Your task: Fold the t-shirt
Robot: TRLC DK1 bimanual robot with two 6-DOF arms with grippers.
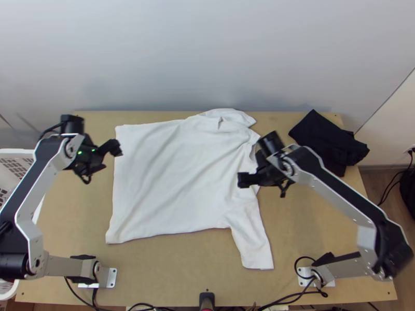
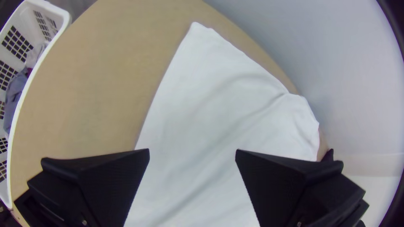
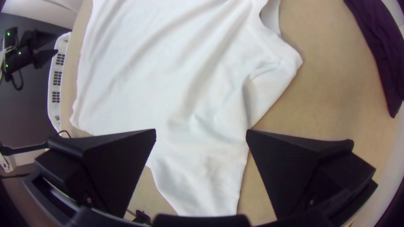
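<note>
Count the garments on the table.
2, as far as I can tell: the white t-shirt, mostly spread across the middle of the table, and a dark, bunched garment at the far right. Its folds could hide another piece.

White t-shirt [image 1: 176, 176], plain, is laid spread on the light wooden table [image 1: 171, 269], not folded up. Hem [image 1: 117, 181] is turned to the top view's left, shoulders to the right. Body is left mostly flat, crossed by soft slanting wrinkles. Near sleeve [image 1: 250, 241] is stretched toward the table's near edge, cuff lying flat. Far sleeve [image 1: 228, 115] is crumpled close to the far edge, a small raised crease seen where it meets the body. Neckline [image 3: 269, 21] is seen as a curved opening in the right wrist view; the shoulder next to it is rumpled, marked by a deeper crease.
</note>
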